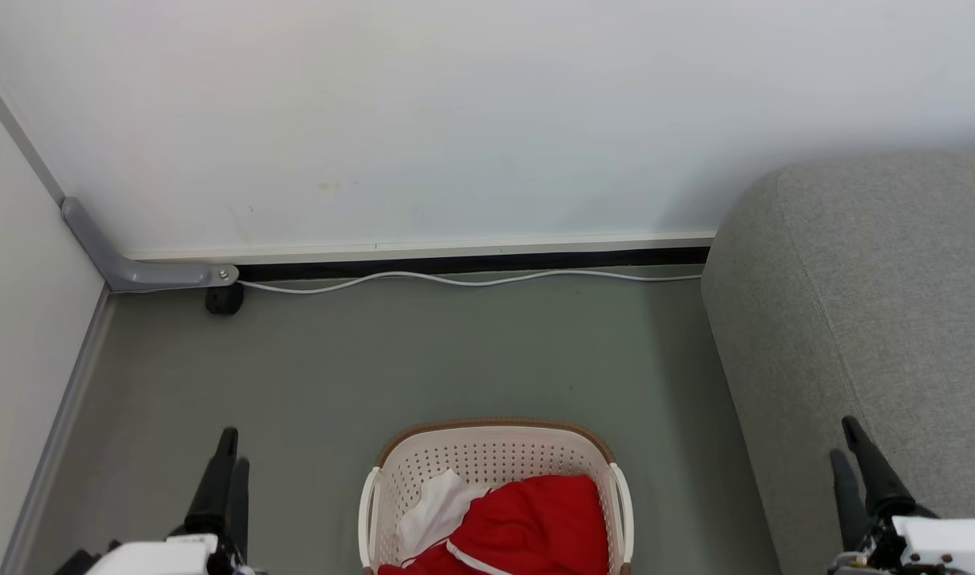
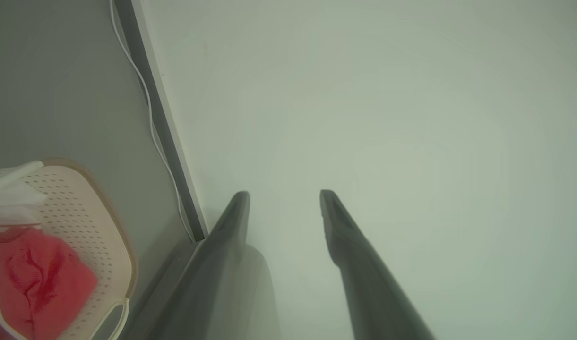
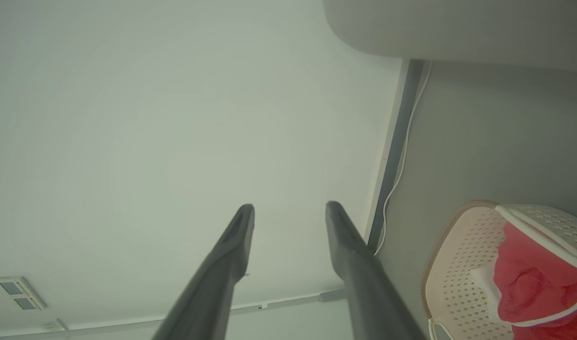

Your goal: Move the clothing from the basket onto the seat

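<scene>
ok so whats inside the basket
The basket holds red clothing with a white panel. Its perforated far wall is bare. The clothing covers the bottom, so anything underneath cannot be seen.
</scene>
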Robot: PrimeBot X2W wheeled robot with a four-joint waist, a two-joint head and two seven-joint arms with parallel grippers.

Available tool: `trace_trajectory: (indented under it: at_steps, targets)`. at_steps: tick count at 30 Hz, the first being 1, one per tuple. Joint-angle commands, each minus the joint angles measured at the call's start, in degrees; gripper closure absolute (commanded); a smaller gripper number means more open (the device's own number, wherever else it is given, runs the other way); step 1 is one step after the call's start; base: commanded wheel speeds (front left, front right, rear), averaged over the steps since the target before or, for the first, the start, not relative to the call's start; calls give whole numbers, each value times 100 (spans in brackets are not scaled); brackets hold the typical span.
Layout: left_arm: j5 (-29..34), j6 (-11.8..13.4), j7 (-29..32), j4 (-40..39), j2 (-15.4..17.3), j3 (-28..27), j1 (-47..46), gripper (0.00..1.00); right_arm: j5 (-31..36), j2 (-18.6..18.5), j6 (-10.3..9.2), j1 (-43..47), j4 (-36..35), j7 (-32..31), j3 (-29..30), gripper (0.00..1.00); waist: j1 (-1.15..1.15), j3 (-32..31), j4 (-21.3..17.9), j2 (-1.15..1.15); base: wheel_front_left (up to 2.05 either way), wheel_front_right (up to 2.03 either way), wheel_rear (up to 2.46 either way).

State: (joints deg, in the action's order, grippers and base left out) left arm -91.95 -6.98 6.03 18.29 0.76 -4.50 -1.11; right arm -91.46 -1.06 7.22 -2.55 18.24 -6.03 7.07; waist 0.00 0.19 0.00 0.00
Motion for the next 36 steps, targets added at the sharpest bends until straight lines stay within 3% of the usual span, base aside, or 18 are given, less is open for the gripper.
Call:
trace_trajectory:
  at_steps: [1,8,13,23,36]
  targets:
    - [1,0,-1,-8,5,0,-11,0,1,-6,0,-9,-7,1,0,0,0,1,0,0,0,0,0]
    - [30,-3,-63,61,5,5,-74,0,46,-9,0,-78,23,64,-71,0,13,2,-3,0,0,0,0]
    - [52,-5,-121,76,22,17,-134,0,77,-47,1,-141,23,130,-145,0,1,8,-9,0,0,0,0]
    - [183,-9,-308,114,107,121,-284,0,216,-174,4,-316,52,333,-384,0,0,19,-19,0,0,0,0]
    - [815,-14,-579,224,262,279,-473,0,710,-348,7,-571,185,579,-660,0,0,14,-34,0,0,0,0]
